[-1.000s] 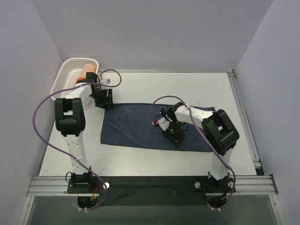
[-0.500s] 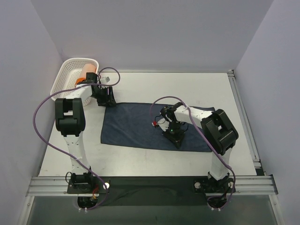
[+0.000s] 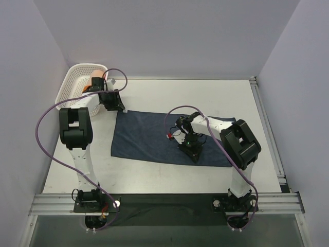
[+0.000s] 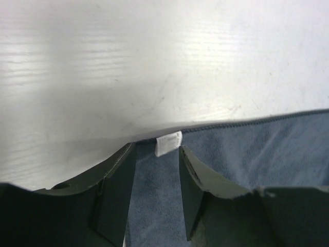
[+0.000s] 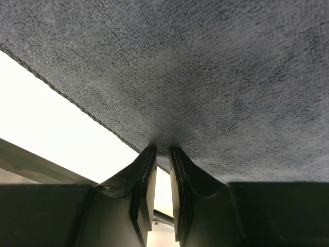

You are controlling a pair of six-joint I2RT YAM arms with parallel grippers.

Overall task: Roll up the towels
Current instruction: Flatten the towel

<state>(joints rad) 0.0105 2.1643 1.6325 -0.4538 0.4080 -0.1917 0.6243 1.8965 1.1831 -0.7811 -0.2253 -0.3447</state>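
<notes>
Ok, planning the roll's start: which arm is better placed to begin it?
Right, probably: the right gripper is shut on the navy towel at its edge; the left gripper hangs open over its tagged far corner.

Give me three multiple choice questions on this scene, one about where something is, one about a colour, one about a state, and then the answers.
1. Where is the orange towel?
A) in the white basket
B) flat on the table
C) folded on a shelf

2. What colour is the spread-out towel?
A) orange
B) green
C) navy

3. How is the left end effector?
A) shut on the basket
B) open over a corner of the spread-out towel
C) out of view

Answers:
1 A, the orange roll lies inside the basket at the far left.
2 C, the flat cloth is dark navy in all three views.
3 B, the left wrist view shows its fingers apart, with cloth and a white tag between them.
</notes>
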